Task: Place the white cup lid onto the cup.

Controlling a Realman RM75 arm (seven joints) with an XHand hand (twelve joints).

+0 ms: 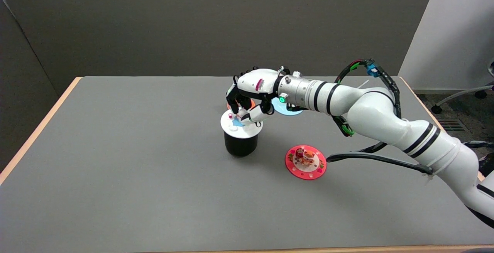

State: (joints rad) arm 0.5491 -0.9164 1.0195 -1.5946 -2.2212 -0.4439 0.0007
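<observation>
Head view showed the right robot hand (251, 98) reaching in from the lower right over the black cup (240, 144), which stood upright near the middle of the grey desk (127, 168). The white cup lid (236, 125) sat flat across the cup's mouth, covering it, with small coloured figures on its top. The robot hand's fingers were curled down onto the far right part of the lid, closed on the little decoration there, so the hand was clamped on the lid rather than spread. A pink lid (306, 162) with its own ornaments lay flat on the desk to the right of the cup and nearer the camera, well apart from it. A light blue lid (285, 109) lay on the desk behind the wrist, partly hidden by it. Something orange (251, 103) showed just behind the fingers; what it was could not be told.
</observation>
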